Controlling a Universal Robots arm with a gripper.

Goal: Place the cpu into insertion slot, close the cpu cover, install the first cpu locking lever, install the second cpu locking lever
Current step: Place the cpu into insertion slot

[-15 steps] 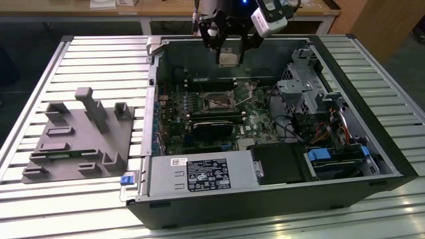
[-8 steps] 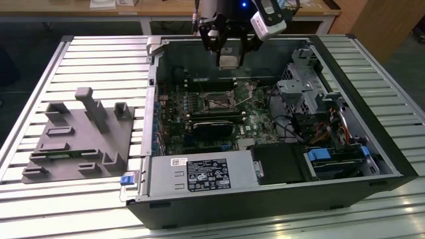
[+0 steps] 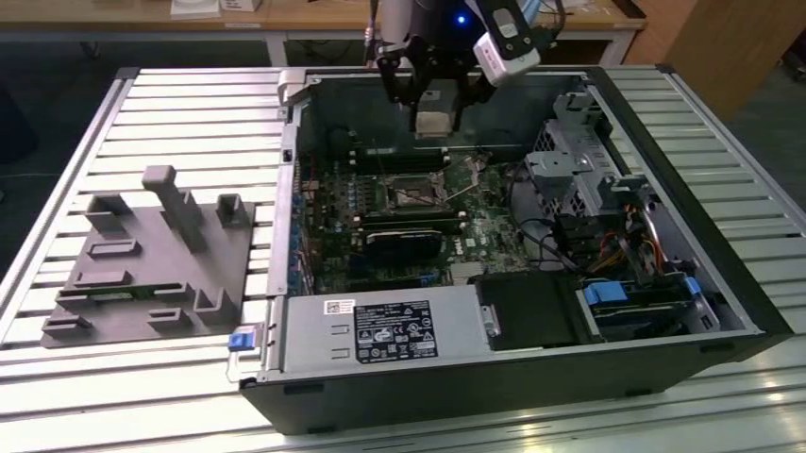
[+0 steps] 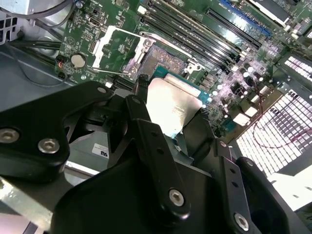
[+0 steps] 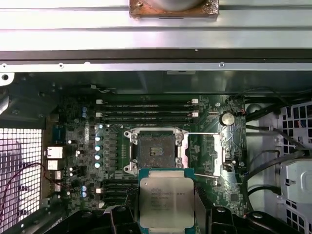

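Above the uncovered insertion slot, apart from it, the gripper clasps the cpu by two edges.

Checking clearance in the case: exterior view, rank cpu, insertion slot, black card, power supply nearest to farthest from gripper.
1. cpu, held in the gripper.
2. insertion slot, below it.
3. black card, camera-side of the slot.
4. power supply, farthest toward the camera.

A wooden desk stands behind the slatted table.
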